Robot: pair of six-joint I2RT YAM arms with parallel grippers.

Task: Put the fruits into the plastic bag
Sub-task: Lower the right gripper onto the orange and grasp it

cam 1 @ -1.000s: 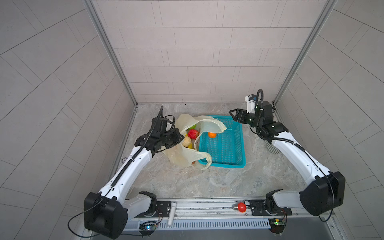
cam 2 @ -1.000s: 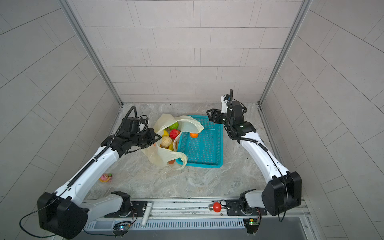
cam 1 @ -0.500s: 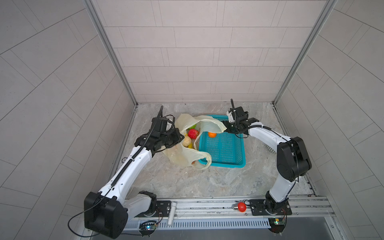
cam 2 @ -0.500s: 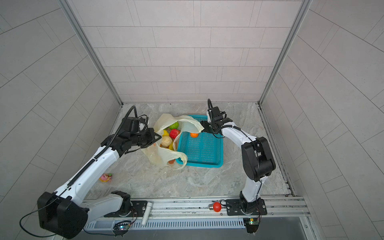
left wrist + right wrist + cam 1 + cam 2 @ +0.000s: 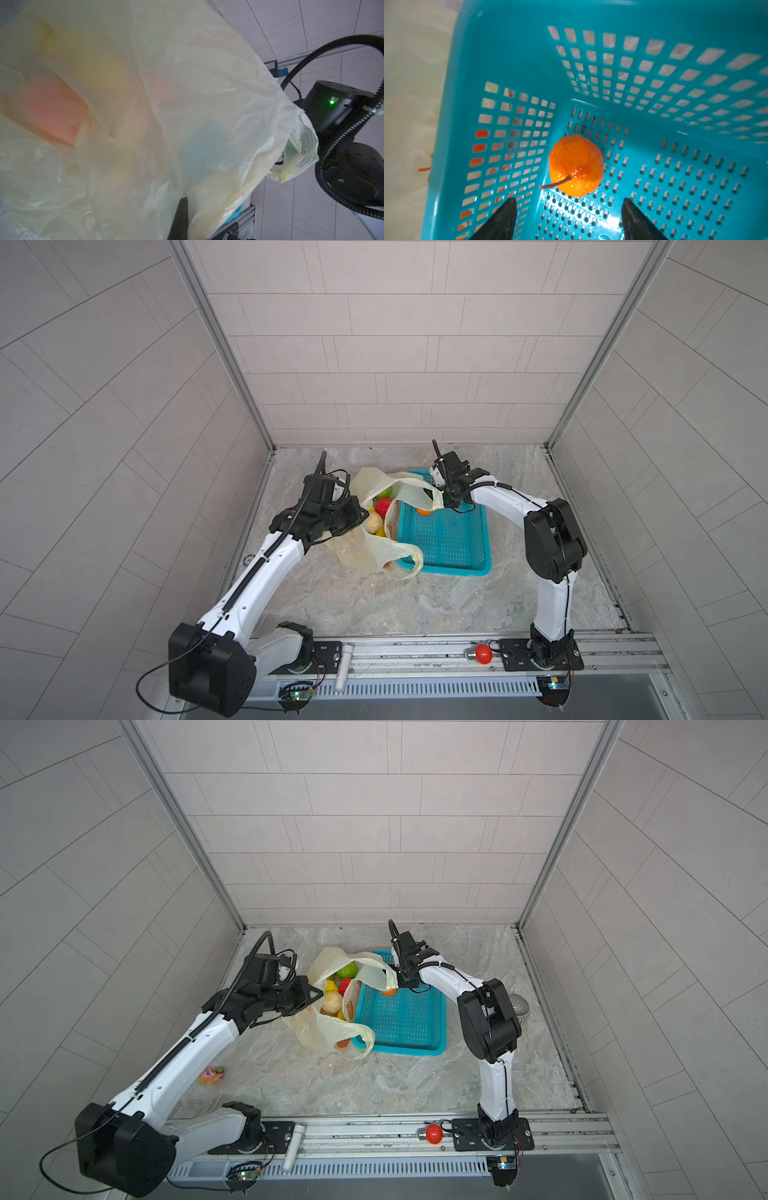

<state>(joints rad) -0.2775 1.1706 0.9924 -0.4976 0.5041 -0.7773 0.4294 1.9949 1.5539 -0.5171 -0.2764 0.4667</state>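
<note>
Right end effector [image 5: 568, 200] lowered into basket [image 5: 508, 62], open over orange [image 5: 576, 164], left one [image 5: 360, 515] pinching bag [image 5: 361, 547]

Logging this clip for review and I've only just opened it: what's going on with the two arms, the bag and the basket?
The left gripper is shut on the rim of the plastic bag, holding its mouth open next to the teal basket. Several fruits lie inside the bag, among them a red one and a green one. The right gripper is down in the basket with its jaws open, an orange fruit just ahead of its fingers and not gripped. It is the only fruit in the basket.
</note>
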